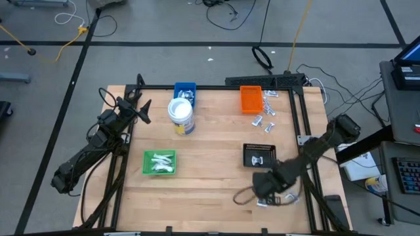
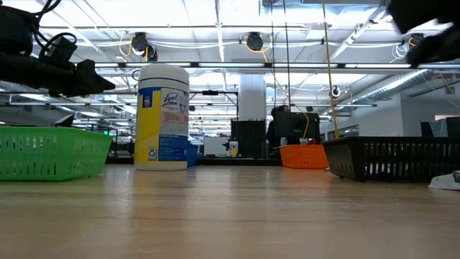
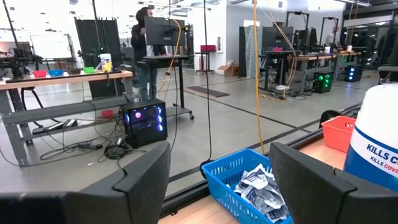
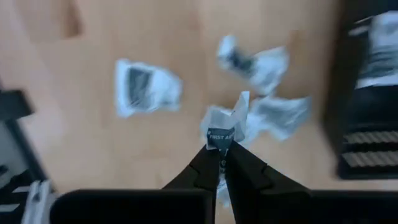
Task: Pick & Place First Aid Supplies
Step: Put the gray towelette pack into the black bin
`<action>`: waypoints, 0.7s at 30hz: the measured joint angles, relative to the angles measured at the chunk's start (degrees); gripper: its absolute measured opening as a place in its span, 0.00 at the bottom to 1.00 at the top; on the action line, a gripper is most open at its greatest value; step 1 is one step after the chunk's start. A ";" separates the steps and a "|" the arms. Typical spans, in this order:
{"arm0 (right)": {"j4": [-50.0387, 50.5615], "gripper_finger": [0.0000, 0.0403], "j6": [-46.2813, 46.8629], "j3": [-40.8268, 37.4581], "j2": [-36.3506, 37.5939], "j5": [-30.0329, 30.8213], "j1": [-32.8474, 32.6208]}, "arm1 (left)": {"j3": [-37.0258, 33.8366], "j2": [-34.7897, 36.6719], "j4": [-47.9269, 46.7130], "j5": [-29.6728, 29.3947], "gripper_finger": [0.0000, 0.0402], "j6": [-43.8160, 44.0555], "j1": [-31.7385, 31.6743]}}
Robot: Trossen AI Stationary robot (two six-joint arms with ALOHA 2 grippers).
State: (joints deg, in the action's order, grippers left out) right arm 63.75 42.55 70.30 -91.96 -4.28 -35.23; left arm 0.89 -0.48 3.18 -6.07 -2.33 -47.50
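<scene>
The right gripper's (image 4: 222, 151) fingers pinch a small white crumpled first aid packet (image 4: 225, 126) above the loose packets (image 4: 145, 86) near the bench's front right corner: pick made. Next, I judge, carry it to a tray, perhaps the black mesh tray (image 1: 260, 156). The left gripper (image 3: 217, 180) waits wide by the blue tray (image 3: 249, 186).

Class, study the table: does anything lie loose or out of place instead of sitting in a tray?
Yes. Small white packets lie scattered on the bare wood beside the orange tray, not in it. More loose packets lie under the right gripper, which is shut on one first aid packet.
</scene>
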 joint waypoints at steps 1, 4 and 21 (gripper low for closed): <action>0.28 0.04 -1.47 0.00 0.00 0.01 1.63 | 0.00 0.01 0.00 0.00 0.69 0.00 0.02; 1.05 0.03 -6.69 0.00 0.00 0.11 6.64 | 0.00 0.01 0.00 0.00 0.70 0.00 0.00; 2.31 0.03 -24.45 0.00 -0.01 1.60 27.64 | 0.00 0.01 0.00 0.00 0.70 0.00 0.00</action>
State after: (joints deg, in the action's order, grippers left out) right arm 66.06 18.10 70.30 -91.98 -2.68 -7.58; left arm 0.89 -0.47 3.18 -6.07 -2.33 -47.51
